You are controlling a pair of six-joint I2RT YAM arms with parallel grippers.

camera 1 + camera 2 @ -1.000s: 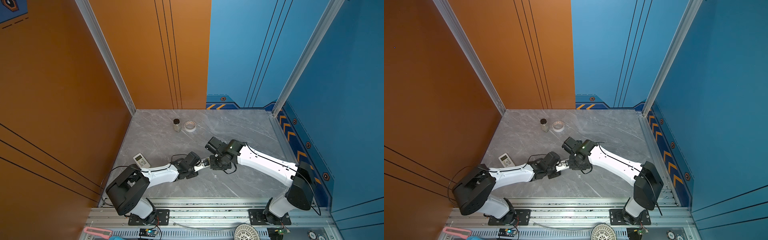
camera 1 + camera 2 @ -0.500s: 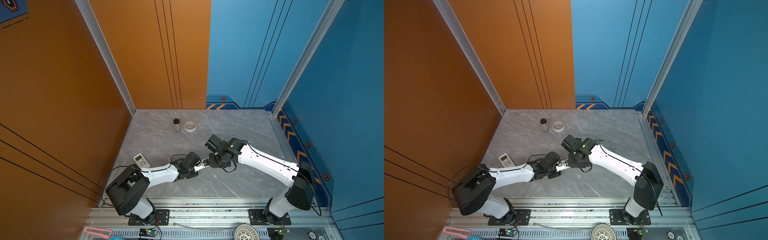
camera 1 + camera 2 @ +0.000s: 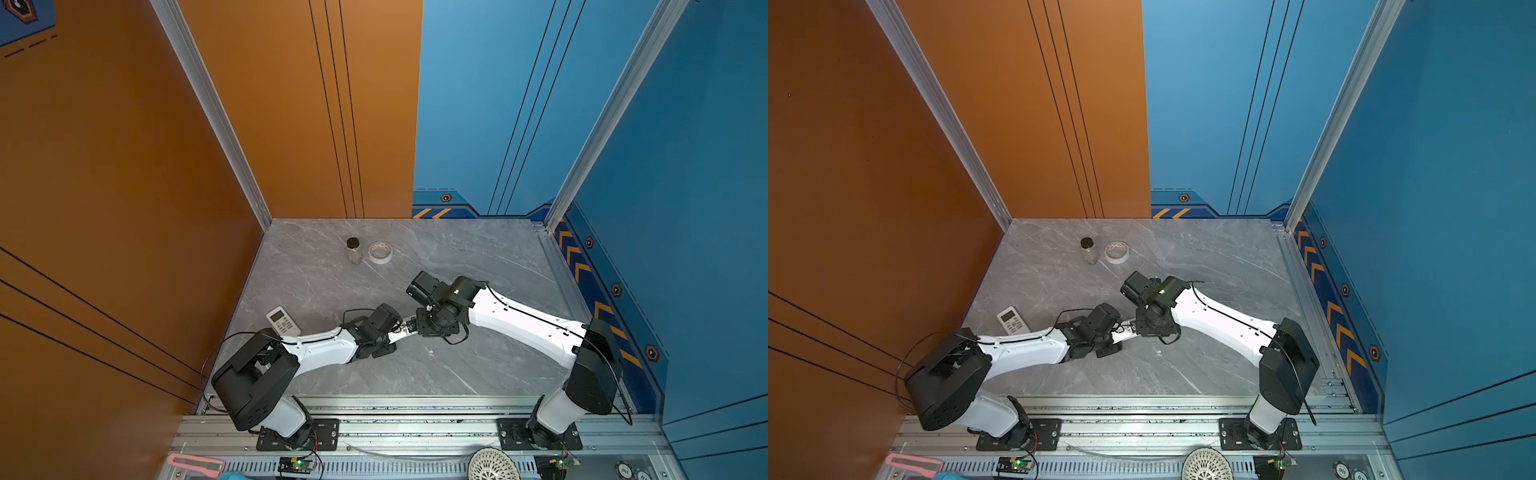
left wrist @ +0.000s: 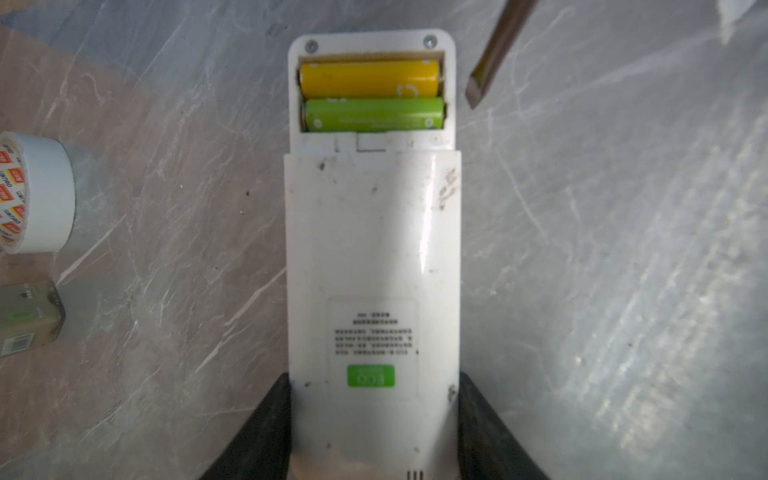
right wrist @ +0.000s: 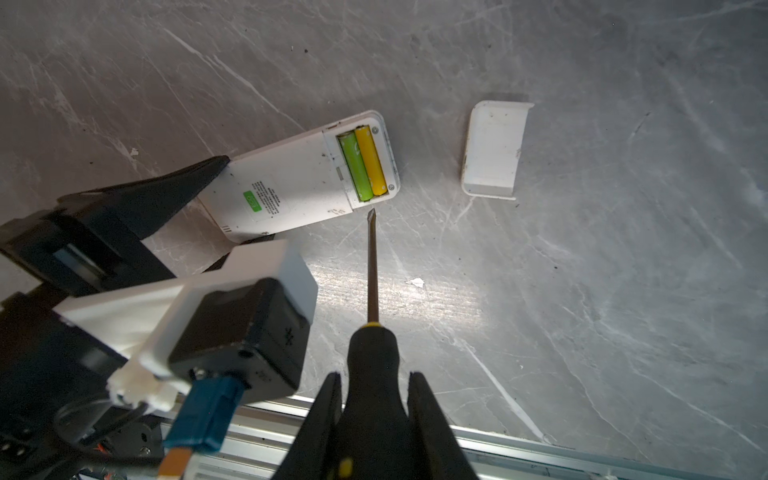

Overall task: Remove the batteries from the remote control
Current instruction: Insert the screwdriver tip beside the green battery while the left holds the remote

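The green battery [image 4: 372,115] and the yellow battery [image 4: 370,79] lie side by side in the open compartment at one end of the remote [image 4: 372,249], which is turned back up. The left jaws are clamped on the remote's opposite end, well apart from both batteries. The right jaws grip the black handle of a screwdriver [image 5: 372,270]; its tip sits just beside the compartment end, clear of the batteries. The cover [image 5: 492,149] lies on the table [image 5: 602,311] nearby.
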